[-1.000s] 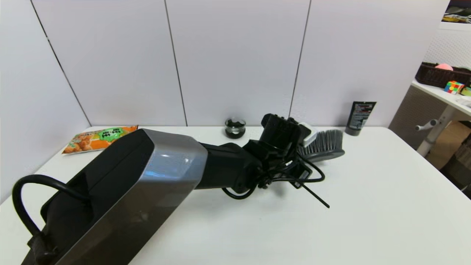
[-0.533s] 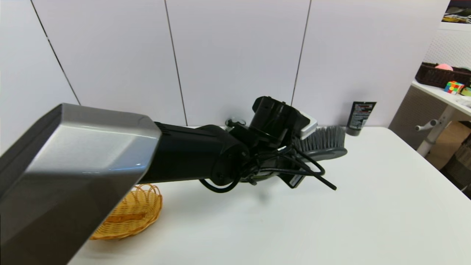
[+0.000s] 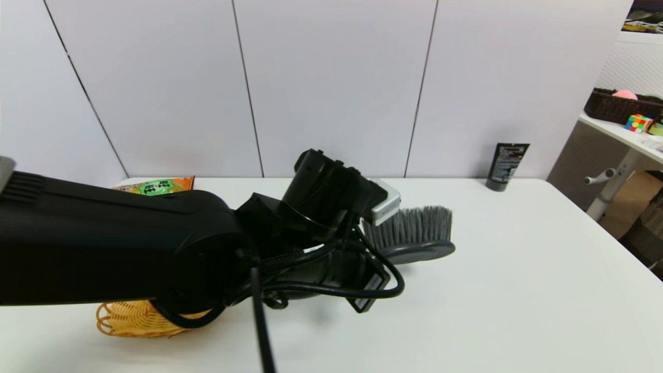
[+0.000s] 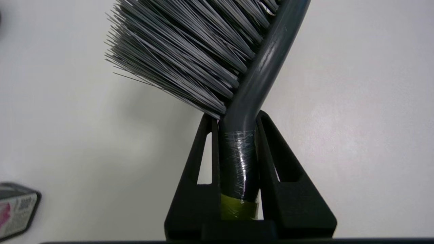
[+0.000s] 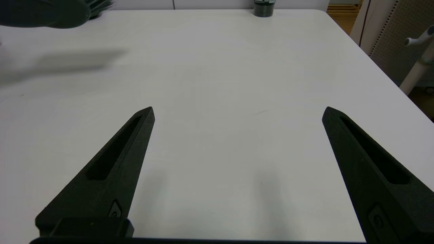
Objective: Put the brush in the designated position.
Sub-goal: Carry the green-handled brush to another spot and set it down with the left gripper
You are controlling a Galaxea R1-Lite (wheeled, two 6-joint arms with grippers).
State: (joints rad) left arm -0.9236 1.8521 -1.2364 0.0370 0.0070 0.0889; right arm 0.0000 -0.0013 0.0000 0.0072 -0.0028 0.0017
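The left arm is seen stretched across the head view from the left edge to the middle of the frame, above the white tabletop point(image 3: 518, 290). The left pincer point(image 4: 237, 117) is clamped on the neck of the brush point(image 3: 412, 237), just behind the oval head; in the left wrist view both black fingers point(image 4: 198, 169) are pressed against the dark grey shaft, and a band of lime green on the handle is seen low between them. The brush is held clear of the tabletop in the middle of the head view, slightly right of centre, with its dark grey bristles turned upward and its head pointing toward the right of the frame. Most of the handle is hidden behind the wrist and its cables.

A woven yellow basket point(image 3: 124, 321) is seen at the lower left of the head view, partly covered by the arm. An orange and green snack packet point(image 3: 155, 185) lies at the far left edge of the tabletop, against the wall. A dark tube point(image 3: 506, 166) stands upright at the far right edge of the tabletop, well apart from the brush.

The right pincer point(image 5: 237, 113) is shown only in its own wrist view, held over bare tabletop with its fingers spread wide apart and nothing between them.
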